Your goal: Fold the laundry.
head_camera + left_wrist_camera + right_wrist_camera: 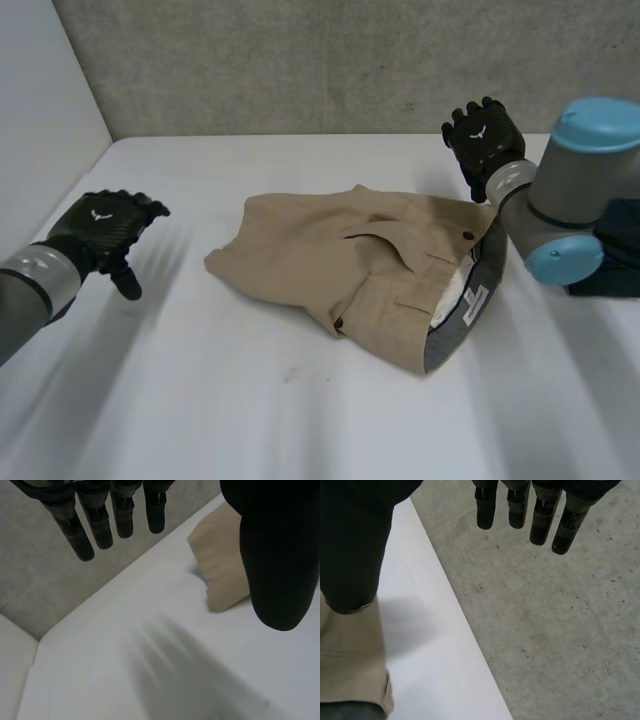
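While neither hand touches any cloth, a pair of tan trousers (340, 255) lies loosely folded on the white table (200, 400), around its middle and somewhat toward the right edge. The waistband (468, 300) faces the right edge, showing a grey lining and a small white label. The left hand (100, 232) hovers above the table near its left edge, well apart from the trousers, fingers straight and spread wide, thumb out, holding nothing. The right hand (484, 140) is raised near the far edge, just beyond the waistband, fingers straight and wide, empty too. A grey concrete wall (330, 60) stands behind the table.
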Robot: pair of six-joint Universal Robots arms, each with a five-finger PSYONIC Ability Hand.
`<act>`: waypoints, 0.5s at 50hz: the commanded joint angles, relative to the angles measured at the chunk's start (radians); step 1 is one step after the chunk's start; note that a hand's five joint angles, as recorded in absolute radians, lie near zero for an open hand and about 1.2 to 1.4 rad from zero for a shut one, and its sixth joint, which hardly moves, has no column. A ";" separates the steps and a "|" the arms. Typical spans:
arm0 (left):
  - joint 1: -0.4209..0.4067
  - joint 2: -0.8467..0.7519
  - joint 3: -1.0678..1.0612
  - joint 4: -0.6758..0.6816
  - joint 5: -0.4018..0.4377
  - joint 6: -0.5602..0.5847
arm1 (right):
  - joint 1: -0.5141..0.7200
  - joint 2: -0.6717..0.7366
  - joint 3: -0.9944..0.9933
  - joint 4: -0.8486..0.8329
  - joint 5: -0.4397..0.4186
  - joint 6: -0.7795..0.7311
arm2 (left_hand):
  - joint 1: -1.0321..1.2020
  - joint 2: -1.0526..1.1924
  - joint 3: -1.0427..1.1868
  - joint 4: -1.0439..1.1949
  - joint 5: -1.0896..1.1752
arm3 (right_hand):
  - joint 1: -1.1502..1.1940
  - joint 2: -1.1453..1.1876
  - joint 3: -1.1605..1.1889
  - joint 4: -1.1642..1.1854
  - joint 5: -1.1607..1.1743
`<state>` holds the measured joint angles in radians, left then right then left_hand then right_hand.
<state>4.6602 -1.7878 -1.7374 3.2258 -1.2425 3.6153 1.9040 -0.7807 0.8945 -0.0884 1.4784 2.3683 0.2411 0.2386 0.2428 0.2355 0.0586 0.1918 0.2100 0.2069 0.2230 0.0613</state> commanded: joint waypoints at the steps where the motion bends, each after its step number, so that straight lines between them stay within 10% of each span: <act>1: -0.089 -0.080 0.067 0.057 0.002 -0.012 | 0.035 -0.276 0.236 0.093 0.019 0.181 | 0.040 0.042 0.038 0.045 0.048 | -0.017 -0.036 -0.032 -0.048 -0.061; 13: -0.195 -0.298 0.238 0.058 0.058 -0.030 | 0.128 -0.365 0.458 0.314 0.066 0.693 | 0.072 0.075 0.070 0.078 0.080 | -0.017 -0.036 -0.032 -0.048 -0.061; 25: -0.207 -0.444 0.354 0.088 0.060 -0.027 | 0.242 -0.238 0.517 0.164 0.115 0.720 | 0.148 0.151 0.147 0.154 0.156 | -0.017 -0.036 -0.032 -0.048 -0.061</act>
<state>4.4545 -2.1496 -1.4473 3.2944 -1.1814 3.5852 2.0783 -1.1162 1.4074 0.1775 1.5509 3.1027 0.2983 0.2962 0.2946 0.2969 0.1246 0.1918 0.2100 0.2053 0.2228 0.0613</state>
